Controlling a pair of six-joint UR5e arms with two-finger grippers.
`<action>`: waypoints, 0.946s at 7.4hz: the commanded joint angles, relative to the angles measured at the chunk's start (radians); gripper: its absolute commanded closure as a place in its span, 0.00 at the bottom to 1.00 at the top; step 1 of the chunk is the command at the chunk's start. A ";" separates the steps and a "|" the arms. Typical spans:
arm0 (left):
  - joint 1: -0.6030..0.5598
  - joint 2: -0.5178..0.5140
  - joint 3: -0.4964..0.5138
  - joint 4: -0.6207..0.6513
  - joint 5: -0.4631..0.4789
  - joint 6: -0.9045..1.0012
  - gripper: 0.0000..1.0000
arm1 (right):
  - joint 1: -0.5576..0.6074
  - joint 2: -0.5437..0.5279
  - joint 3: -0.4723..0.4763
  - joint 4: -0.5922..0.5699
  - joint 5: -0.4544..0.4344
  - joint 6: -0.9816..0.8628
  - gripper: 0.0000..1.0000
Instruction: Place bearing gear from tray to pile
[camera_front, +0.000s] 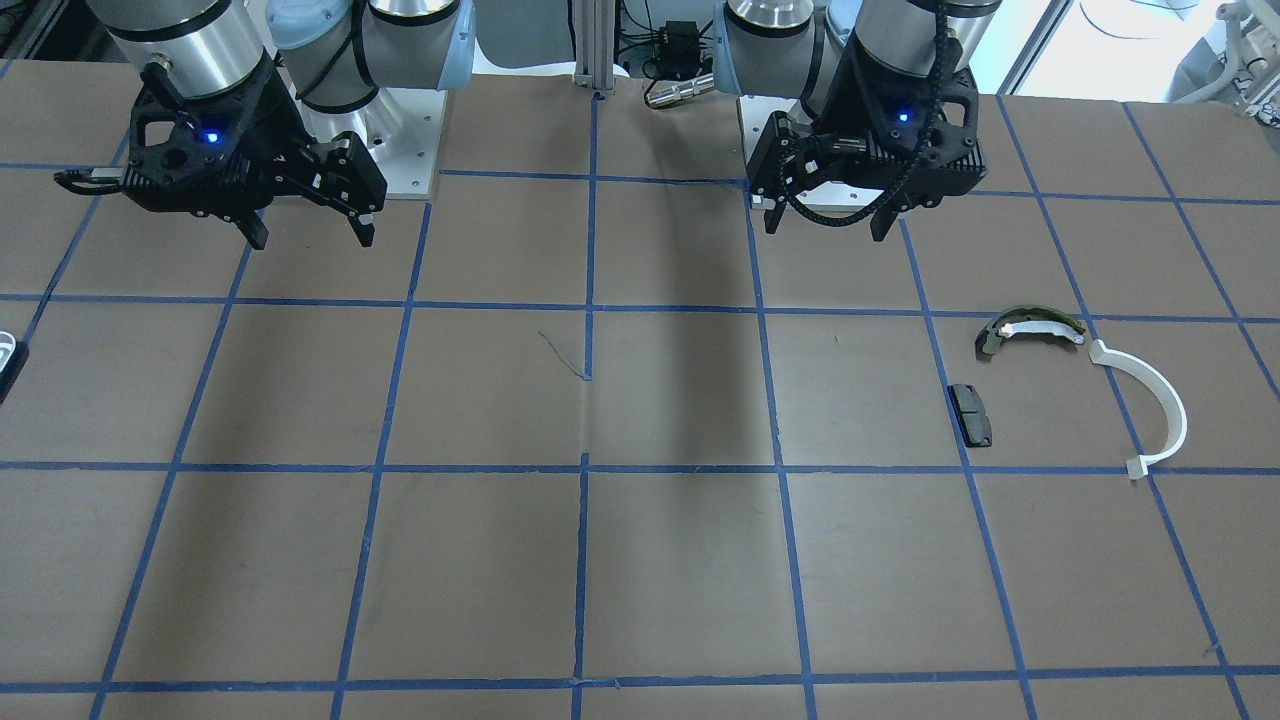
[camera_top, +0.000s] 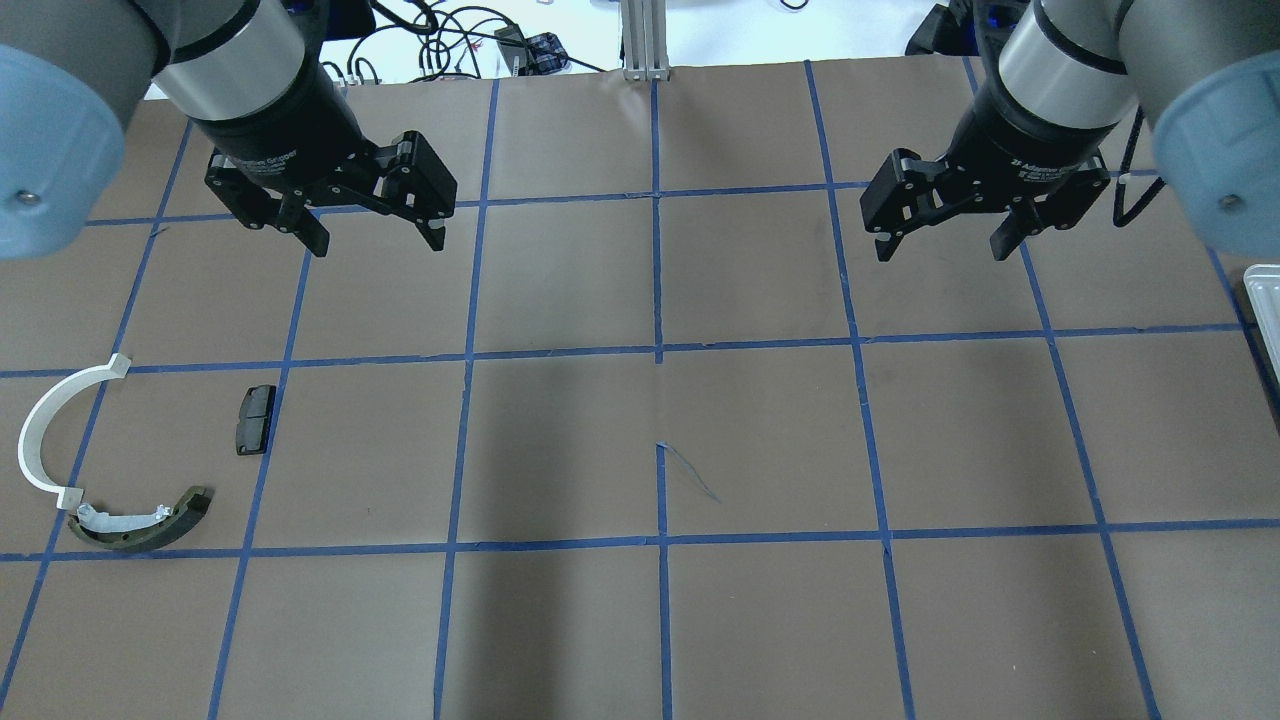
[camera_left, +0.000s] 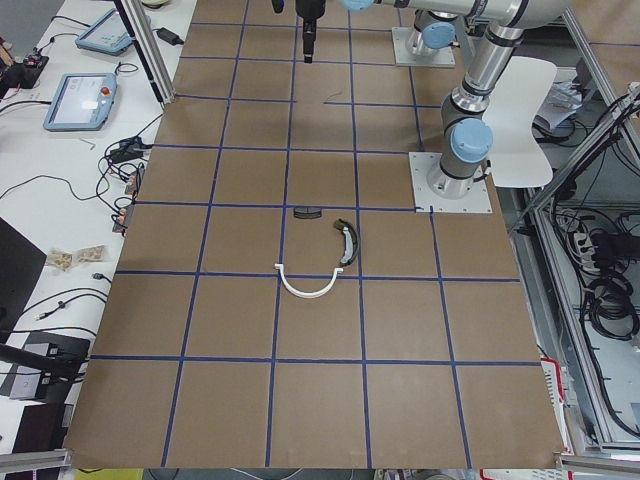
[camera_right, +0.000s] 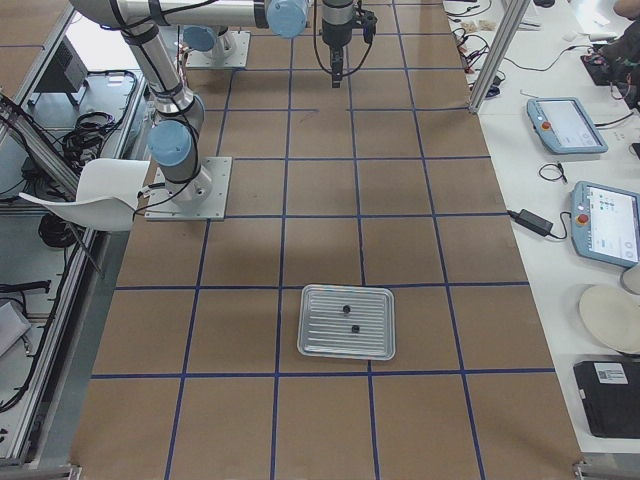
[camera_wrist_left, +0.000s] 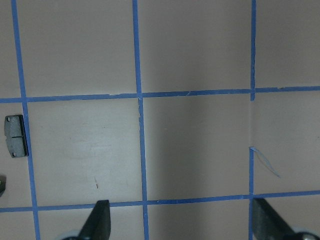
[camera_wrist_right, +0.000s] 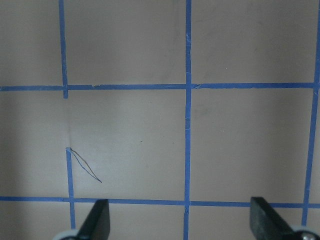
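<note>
The pile lies on the table's left side: an olive-green brake shoe (camera_top: 140, 525) (camera_front: 1030, 328), a white plastic arc (camera_top: 50, 430) (camera_front: 1150, 400) and a small black pad (camera_top: 255, 420) (camera_front: 970, 413) (camera_wrist_left: 15, 142). A ribbed metal tray (camera_right: 347, 322) lies at the table's right end and holds two small dark parts (camera_right: 343, 309); I cannot tell which is the bearing gear. My left gripper (camera_top: 375, 240) (camera_front: 825, 230) hangs open and empty above the table, beyond the pile. My right gripper (camera_top: 942, 250) (camera_front: 313, 240) hangs open and empty, well short of the tray.
The table is brown with a blue tape grid. Only the tray's edge (camera_top: 1265, 320) shows at the overhead view's right border. A loose curl of blue tape (camera_top: 690, 475) lies mid-table. Tablets and cables lie on a side bench (camera_right: 570, 125).
</note>
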 joint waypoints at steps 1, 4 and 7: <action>0.001 0.002 0.001 -0.002 0.000 0.001 0.00 | 0.000 0.001 0.000 0.001 -0.007 0.002 0.00; 0.004 0.003 -0.001 -0.005 0.001 0.001 0.00 | -0.007 -0.015 -0.002 0.010 -0.013 0.009 0.00; 0.002 0.003 -0.001 -0.005 0.000 0.001 0.00 | -0.031 -0.016 -0.002 0.084 -0.074 0.057 0.00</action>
